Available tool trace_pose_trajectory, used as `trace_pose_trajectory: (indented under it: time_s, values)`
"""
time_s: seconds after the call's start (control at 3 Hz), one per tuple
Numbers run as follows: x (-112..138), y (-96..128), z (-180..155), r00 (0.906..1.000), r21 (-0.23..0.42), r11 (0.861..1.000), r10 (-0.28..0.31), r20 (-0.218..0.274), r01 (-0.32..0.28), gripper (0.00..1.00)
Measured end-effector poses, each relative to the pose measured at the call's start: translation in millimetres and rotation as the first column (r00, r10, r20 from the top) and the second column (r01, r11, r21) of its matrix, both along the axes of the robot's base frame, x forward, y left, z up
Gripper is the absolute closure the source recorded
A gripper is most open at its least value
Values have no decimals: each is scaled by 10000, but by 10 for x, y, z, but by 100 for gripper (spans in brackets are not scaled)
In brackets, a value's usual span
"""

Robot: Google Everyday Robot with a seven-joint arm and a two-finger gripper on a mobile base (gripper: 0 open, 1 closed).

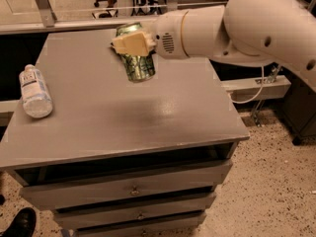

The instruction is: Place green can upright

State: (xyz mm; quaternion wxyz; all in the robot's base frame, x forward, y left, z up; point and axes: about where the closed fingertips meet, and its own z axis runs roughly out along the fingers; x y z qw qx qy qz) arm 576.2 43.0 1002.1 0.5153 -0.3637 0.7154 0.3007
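While the can (138,66) is pinched by the hand (132,43), slightly tilted above the far tabletop (98,127), it could be toppled if released early.
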Motion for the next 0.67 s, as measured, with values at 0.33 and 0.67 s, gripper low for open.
trace_pose_trajectory:
  time_s: [0.33, 0.67]
  values:
    - [131, 15, -60, 9962, 1259, 9910, 358, 794, -456, 100]
    - [150, 131, -213, 9760, 1552, 9778, 1106, 1877, -1406, 100]
